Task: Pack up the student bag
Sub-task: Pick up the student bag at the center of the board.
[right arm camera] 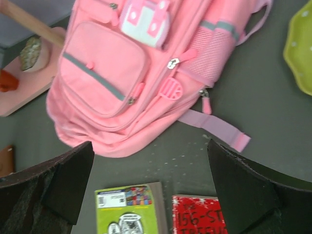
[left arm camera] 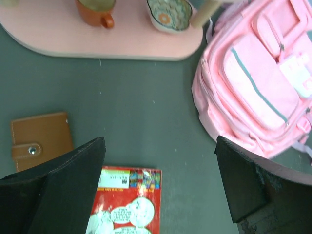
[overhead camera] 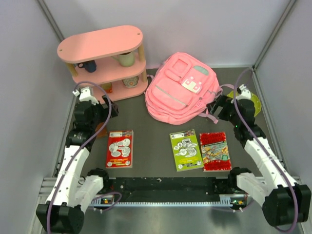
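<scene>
Empty, jaws wide: left gripper (left arm camera: 160,161), right gripper (right arm camera: 150,156). student bag (overhead camera: 181,87) looks zipped; right should pinch zipper pull (right arm camera: 172,63) squarely while left pins fabric.

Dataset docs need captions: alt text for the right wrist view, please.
Pink student bag lies on a dark table, front pockets up. The open right gripper fills both bottom corners, a green book and a red book between its fingers.

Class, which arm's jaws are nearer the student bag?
Right. The right arm holds its jaws close beside the right edge of the student bag; the left arm has its jaws farther off on the bag's left, by the pink shelf.
</scene>
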